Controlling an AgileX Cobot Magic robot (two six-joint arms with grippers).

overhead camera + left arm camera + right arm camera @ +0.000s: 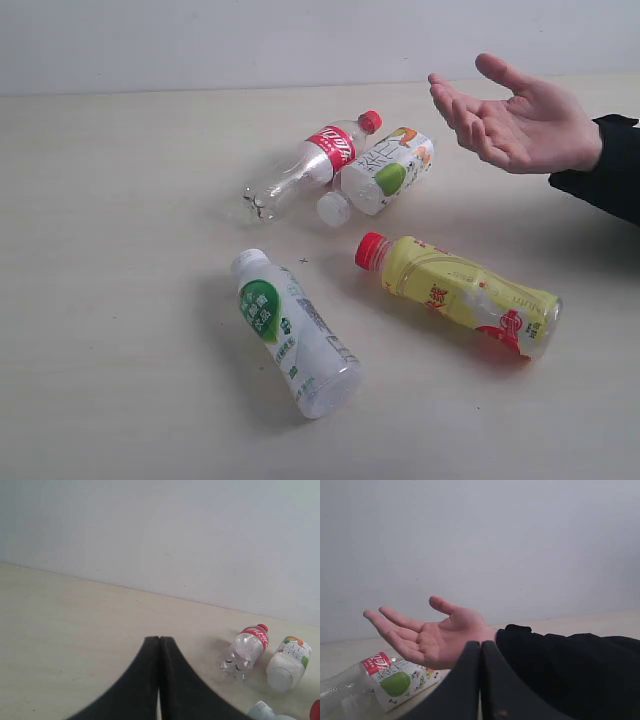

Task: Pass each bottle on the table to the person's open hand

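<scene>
On the pale counter [120, 250]: four bottles, all lying on their sides. At the back, clear cola bottle [318, 160] with red label and red cap, touching the fruit-label bottle [385, 172] with its white cap. Closer to the front, whitish green-label bottle [295, 330] on the left and yellow bottle [465, 295] with red cap on the right, well apart. Up over the counter on the right: open hand [520, 120], palm up, black sleeve [610, 165] behind it. Left jaws: pressed together, holding nothing, over bare counter. Right jaws: pressed together too, holding nothing, pointing toward the sleeve.
</scene>
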